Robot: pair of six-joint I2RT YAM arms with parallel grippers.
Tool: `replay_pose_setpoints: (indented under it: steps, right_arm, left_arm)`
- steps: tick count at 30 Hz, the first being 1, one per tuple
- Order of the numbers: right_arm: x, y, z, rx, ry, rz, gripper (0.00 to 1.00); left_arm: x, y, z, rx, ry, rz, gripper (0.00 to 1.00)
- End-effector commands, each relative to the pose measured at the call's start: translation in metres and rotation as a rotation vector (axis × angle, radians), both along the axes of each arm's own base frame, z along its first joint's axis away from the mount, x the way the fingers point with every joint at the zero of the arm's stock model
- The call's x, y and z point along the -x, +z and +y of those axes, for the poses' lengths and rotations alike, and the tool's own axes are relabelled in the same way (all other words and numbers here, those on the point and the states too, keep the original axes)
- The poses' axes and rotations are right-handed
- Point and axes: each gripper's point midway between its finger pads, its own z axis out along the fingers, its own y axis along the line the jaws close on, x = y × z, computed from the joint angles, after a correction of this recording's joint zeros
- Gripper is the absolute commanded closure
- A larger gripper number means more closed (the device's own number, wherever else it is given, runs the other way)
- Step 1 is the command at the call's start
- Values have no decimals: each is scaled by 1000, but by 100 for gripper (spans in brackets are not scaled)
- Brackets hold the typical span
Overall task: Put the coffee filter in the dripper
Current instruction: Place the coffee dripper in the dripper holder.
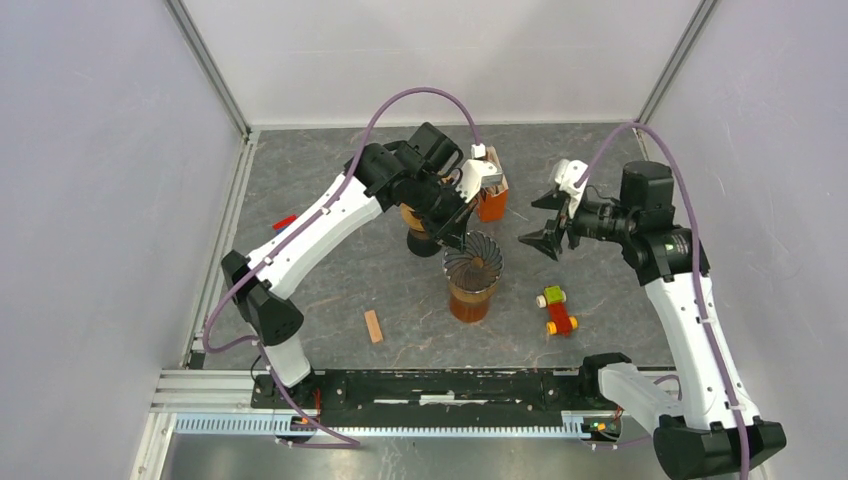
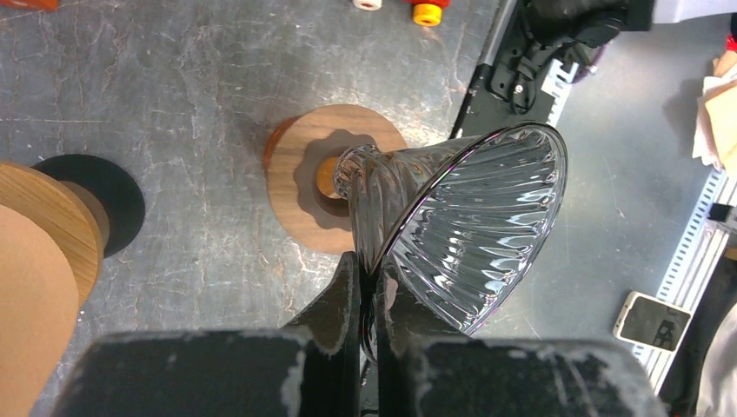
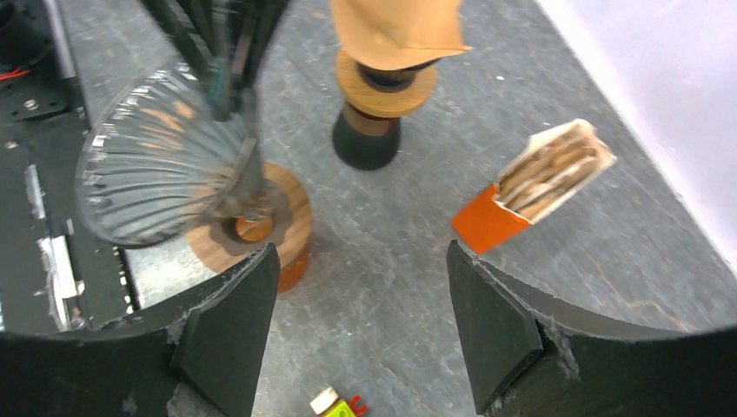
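A ribbed glass dripper (image 2: 474, 226) hangs tilted, and my left gripper (image 2: 369, 265) is shut on its rim. Its narrow end sits at the hole of a wooden ring (image 2: 300, 187) on top of an amber cup (image 1: 470, 302). One brown coffee filter (image 3: 395, 26) rests on a wooden stand with a black base (image 3: 368, 139) just behind. More filters stick out of an orange box (image 3: 539, 178). To the right of the dripper my right gripper (image 3: 361, 252) hovers above the table, open with nothing between its fingers.
A small toy of red, green and yellow blocks (image 1: 557, 310) lies right of the cup. A wooden block (image 1: 373, 326) lies at the front left and a small red piece (image 1: 284, 221) by the left arm. The black mounting rail (image 1: 420, 385) runs along the near edge.
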Motion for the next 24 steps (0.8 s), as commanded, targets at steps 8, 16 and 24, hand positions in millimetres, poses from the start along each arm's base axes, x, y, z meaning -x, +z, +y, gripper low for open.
replay_pose_setpoints:
  steps: [8, 16, 24]
  right_arm:
    - [28, -28, 39, 17, 242, 60, 23]
    - [20, -42, 53, 36, 241, 124, 26]
    - [20, -43, 57, 23, 260, 137, 29]
  left_arm:
    - [-20, -31, -12, -62, 116, 36, 98]
    - [-14, -41, -10, -78, 112, 76, 98]
    - [-4, -38, -11, -55, 118, 128, 98]
